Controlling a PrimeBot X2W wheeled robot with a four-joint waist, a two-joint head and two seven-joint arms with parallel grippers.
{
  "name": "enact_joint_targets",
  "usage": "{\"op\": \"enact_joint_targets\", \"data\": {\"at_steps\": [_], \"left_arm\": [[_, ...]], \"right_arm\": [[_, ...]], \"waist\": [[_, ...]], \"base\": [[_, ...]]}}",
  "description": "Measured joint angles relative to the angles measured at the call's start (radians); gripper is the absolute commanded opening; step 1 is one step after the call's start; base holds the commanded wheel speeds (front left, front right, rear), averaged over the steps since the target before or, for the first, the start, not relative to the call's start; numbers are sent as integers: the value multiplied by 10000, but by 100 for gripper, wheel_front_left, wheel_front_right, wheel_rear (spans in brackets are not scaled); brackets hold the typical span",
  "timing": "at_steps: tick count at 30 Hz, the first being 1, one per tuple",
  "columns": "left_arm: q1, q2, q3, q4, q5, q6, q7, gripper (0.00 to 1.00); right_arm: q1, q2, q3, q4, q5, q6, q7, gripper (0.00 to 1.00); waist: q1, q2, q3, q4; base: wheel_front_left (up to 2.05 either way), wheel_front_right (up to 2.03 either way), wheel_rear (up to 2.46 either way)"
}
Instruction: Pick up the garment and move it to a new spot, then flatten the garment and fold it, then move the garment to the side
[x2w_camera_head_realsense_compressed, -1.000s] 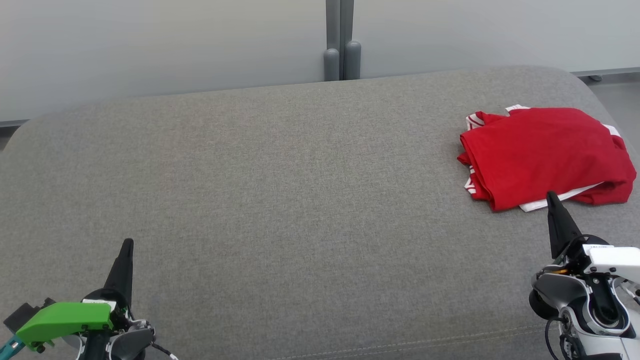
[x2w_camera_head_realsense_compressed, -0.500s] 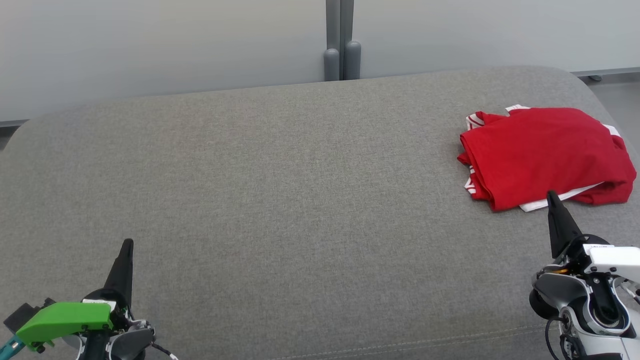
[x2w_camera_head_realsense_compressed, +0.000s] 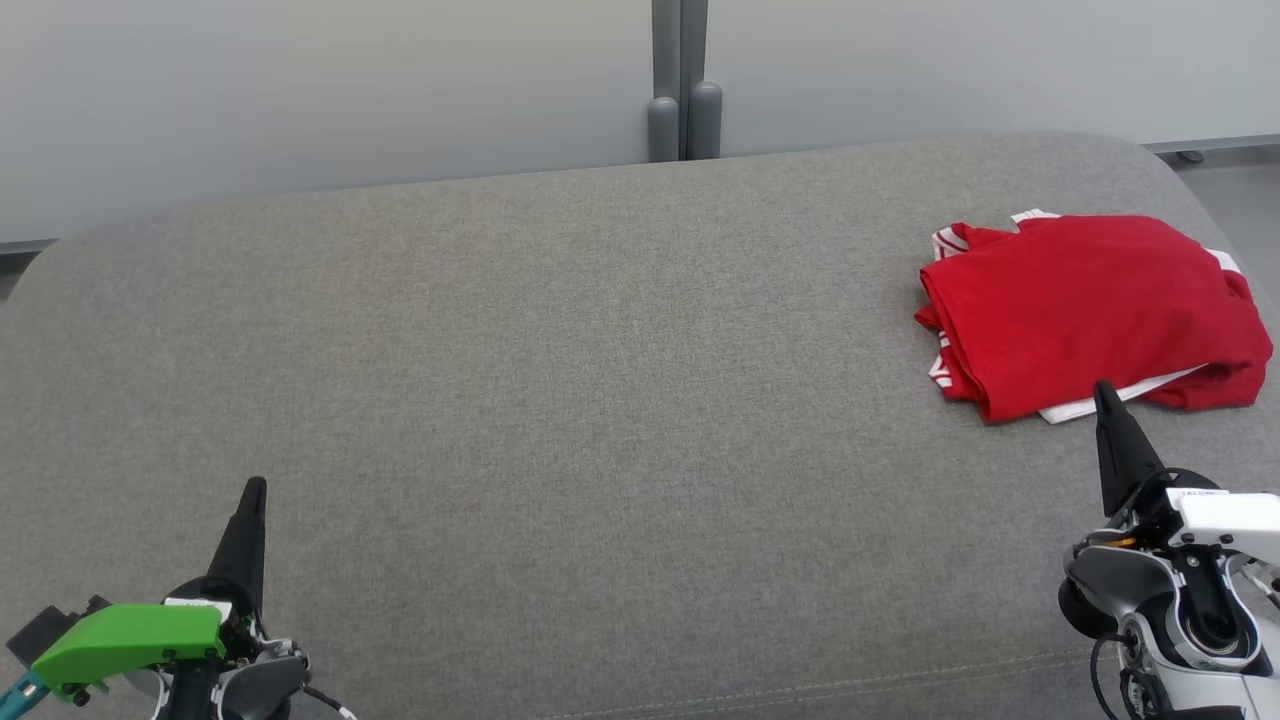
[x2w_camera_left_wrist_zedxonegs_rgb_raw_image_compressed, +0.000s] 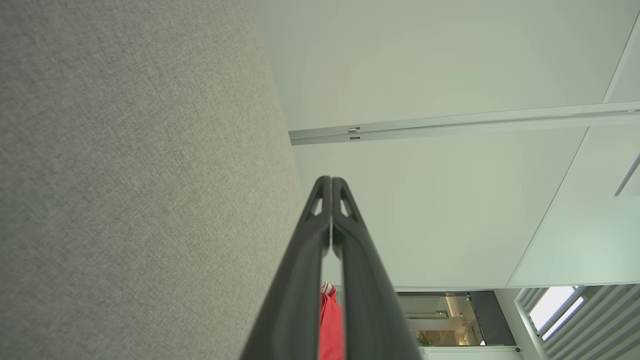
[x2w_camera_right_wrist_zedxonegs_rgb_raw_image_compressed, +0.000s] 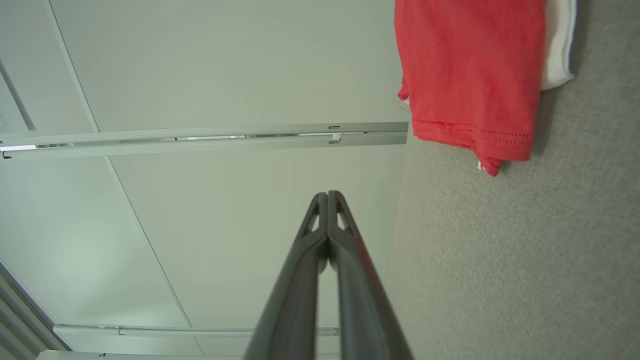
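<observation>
1. The grey bench offers open fabric from its left edge across the middle.
2. A folded red garment occupies the far right corner, near the right pincer tip.
3. A grey post and pale wall stand behind the far edge.

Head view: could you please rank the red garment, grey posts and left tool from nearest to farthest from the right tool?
1. The red garment, just beyond the right tool, far right.
2. The left tool, near left.
3. The grey posts, back centre.
</observation>
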Motion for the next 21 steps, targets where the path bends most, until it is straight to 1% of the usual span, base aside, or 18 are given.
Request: {"op": "enact_joint_targets", "data": {"at_steps": [21], "left_arm": [[-7,-2,8,8,0,-79,2,0]], "right_arm": [[2,8,-10,-12,0,2,2,0]], "waist": [[0,0,0,0]], "base": [[0,0,0]]}}
